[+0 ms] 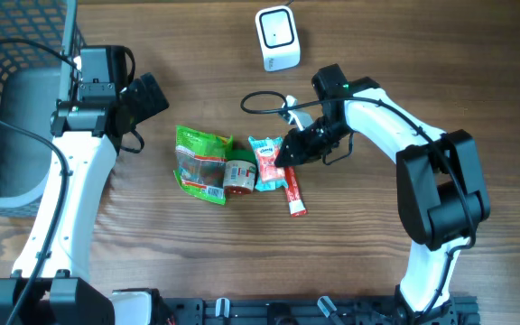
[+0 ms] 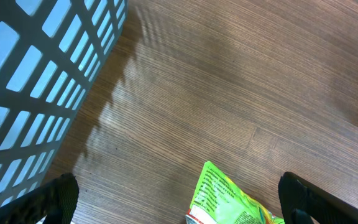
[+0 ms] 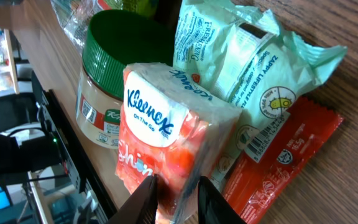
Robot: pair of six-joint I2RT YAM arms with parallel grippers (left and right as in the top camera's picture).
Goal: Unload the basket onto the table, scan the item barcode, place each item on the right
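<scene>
A red and white Kleenex tissue pack lies in a row of items on the wooden table, and my right gripper is shut on its near corner. Overhead, that gripper sits over the pack. Beside the pack are a teal wipes pack with a barcode label, a long red sachet and a green-lidded jar. The white scanner stands at the table's far edge. My left gripper hangs open and holds nothing, above the tip of a green bag.
A dark plastic basket fills the far left, close to the left arm; its wall fills the left wrist view's upper left. The green bag lies left of the jar. A black cable loops behind the right gripper.
</scene>
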